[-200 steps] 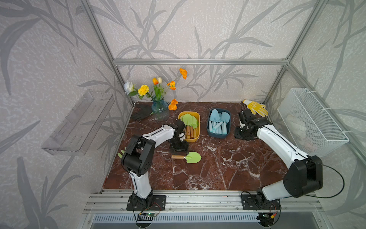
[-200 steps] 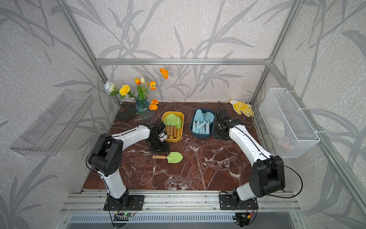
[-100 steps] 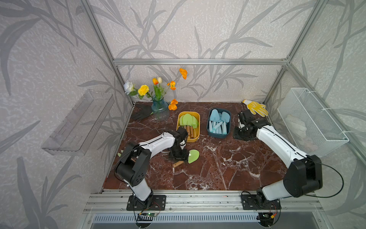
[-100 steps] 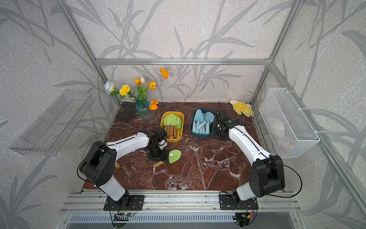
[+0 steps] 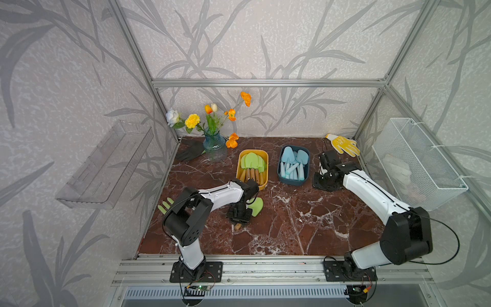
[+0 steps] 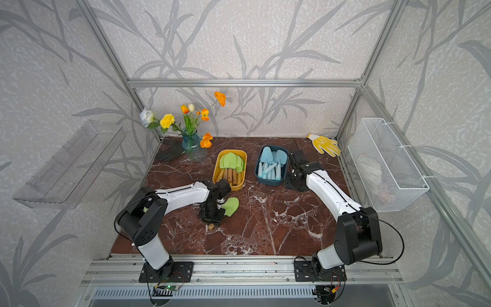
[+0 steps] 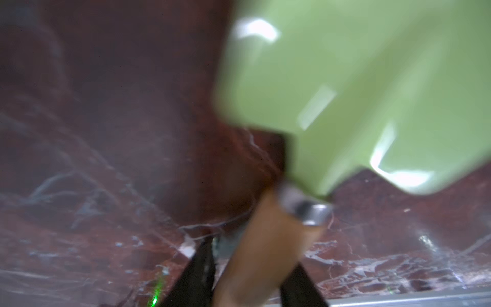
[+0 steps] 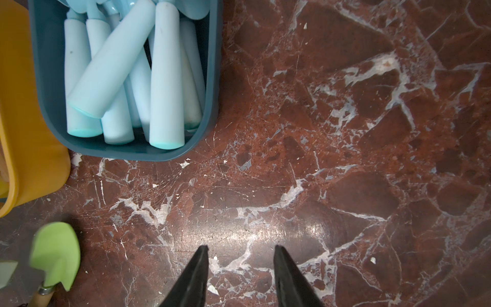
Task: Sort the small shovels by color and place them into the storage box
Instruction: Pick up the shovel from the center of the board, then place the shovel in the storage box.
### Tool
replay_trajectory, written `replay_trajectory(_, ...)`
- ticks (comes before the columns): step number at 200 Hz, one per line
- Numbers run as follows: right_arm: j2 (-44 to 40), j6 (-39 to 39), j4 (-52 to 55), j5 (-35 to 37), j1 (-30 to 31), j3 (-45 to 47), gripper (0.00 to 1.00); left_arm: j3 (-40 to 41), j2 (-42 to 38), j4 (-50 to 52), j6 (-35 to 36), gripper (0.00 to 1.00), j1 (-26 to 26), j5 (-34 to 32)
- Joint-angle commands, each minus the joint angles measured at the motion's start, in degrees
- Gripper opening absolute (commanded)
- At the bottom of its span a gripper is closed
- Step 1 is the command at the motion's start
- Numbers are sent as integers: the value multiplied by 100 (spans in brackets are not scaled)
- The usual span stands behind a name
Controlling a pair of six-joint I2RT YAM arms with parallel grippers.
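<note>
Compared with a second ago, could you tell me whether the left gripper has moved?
Yes. The left gripper has moved from beside the yellow box toward the front rail and is closing on the green shovel.

Centre frame: left gripper down on lime-green-bladed, wooden-handled small shovel, blade on red-brown marble tabletop, handle end poking out below. Just above: yellow plastic box, packed with green shovels. Right of it: dark blue box, pale blue shovels inside. Right gripper just beside blue box.
</note>
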State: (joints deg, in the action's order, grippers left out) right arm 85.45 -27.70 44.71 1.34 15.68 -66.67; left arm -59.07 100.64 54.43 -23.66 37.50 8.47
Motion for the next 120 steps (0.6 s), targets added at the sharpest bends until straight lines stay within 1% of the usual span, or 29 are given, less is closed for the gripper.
replay_trajectory(1, -135, -51, -40, 32, -4, 1, 42, 45, -87, 262, -38, 6, 99, -38)
replay_trajectory(7, -125, -51, -42, 42, -3, -8, 42, 15, -149, 304, 7, 0, 131, 38)
replay_trajectory(26, -40, -67, -48, 24, -4, -43, 42, -291, -328, 599, 289, 0, 308, 279)
replay_trajectory(61, 112, -189, -43, 13, -4, -122, 42, -1371, -594, 1347, 721, 0, 379, 557)
replay_trajectory(93, 121, -188, 20, 64, -4, -159, 42, -2665, -396, 1673, 1012, 0, 304, 991)
replay_trajectory(104, 106, -159, 68, 101, -4, -178, 42, -3088, -251, 1589, 996, 0, 221, 967)
replay_trajectory(120, 67, -98, 125, 181, -12, -214, 42, -3699, 139, 1424, 789, 0, -98, 875)
